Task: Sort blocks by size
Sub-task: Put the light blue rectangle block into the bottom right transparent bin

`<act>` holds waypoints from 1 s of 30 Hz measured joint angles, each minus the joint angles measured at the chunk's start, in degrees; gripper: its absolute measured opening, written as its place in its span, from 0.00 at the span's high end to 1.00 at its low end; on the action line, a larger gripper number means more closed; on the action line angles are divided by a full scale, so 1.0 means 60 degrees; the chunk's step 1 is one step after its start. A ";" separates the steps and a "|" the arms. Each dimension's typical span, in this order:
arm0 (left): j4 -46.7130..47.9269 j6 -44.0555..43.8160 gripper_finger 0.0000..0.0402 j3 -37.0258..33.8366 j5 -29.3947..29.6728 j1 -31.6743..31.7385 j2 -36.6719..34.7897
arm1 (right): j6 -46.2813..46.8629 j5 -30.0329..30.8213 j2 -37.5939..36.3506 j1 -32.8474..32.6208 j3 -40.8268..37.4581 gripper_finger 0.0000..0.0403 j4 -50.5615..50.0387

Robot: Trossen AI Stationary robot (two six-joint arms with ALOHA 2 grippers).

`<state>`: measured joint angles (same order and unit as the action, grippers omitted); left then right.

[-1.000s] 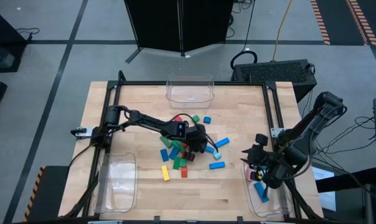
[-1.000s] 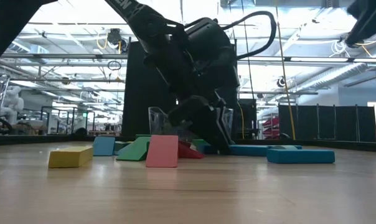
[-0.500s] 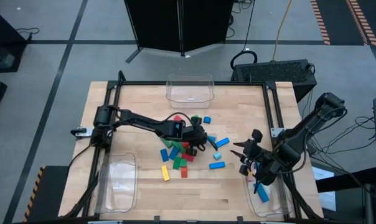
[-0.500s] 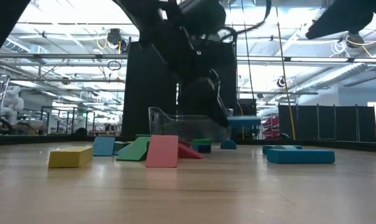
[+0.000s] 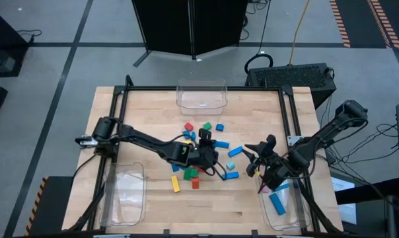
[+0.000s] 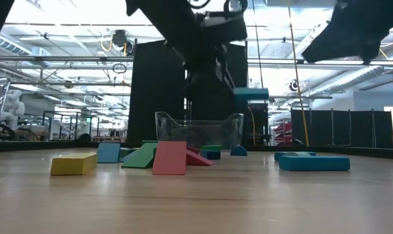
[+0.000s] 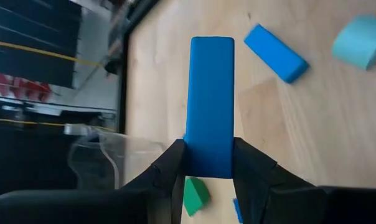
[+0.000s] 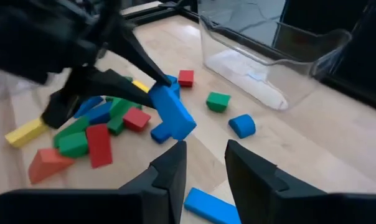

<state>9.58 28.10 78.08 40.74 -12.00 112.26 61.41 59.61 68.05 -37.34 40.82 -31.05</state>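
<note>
The left gripper (image 7: 208,163) has its fingers closed on one end of a long blue bar (image 7: 211,106), held clear of the table (image 5: 140,109) above the middle of the pile. The bar looks rigid, light and smooth-sided, so I judge a pinch across its narrow width, as here, will hold it. Gripped at the end rather than the middle, though, it could swivel if bumped.

Nearest the front edge in the high view lie a yellow bar (image 5: 176,184) and a small red piece (image 5: 195,183). Just behind them a tight cluster of green, red and blue blocks (image 5: 188,171) sits partly under the left arm; I cannot count those exactly. To the right of it, two more blue bars (image 5: 230,176) and a pale cyan piece (image 5: 236,151) rest on the bare wood. Farther back, five small blocks stand apart: one red (image 5: 189,125), one green (image 5: 207,125) and three blue (image 5: 219,127).

The right gripper (image 8: 203,163) hovers near the table's right side, fingers apart and empty, just inboard of the right bin (image 5: 297,217), which already holds at least one blue bar. There are three clear bins in all; the left bin (image 5: 123,192) and the far bin (image 5: 201,94) look empty.
</note>
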 joint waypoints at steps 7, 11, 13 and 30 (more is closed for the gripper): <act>-0.0926 0.0635 0.76 0.0004 0.0221 -0.0223 -0.0104 | -0.2092 -0.1239 -0.0076 0.0806 -0.0926 0.73 0.3595; -0.1349 0.1081 0.76 0.0004 0.0319 -0.0301 -0.0108 | -0.3198 -0.2284 -0.0286 0.1390 -0.1485 0.70 0.5358; -0.1409 0.1188 0.76 0.0004 0.0436 -0.0337 -0.0108 | -0.3377 -0.2592 -0.0530 0.1655 -0.1734 0.68 0.5774; -0.2294 0.1916 0.76 0.0004 0.0574 -0.0541 -0.0108 | -0.3981 -0.4696 -0.1300 0.2673 -0.3425 0.64 0.9154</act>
<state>-4.18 39.59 78.11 44.18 -15.25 111.61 37.52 31.43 60.25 -21.30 20.27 23.88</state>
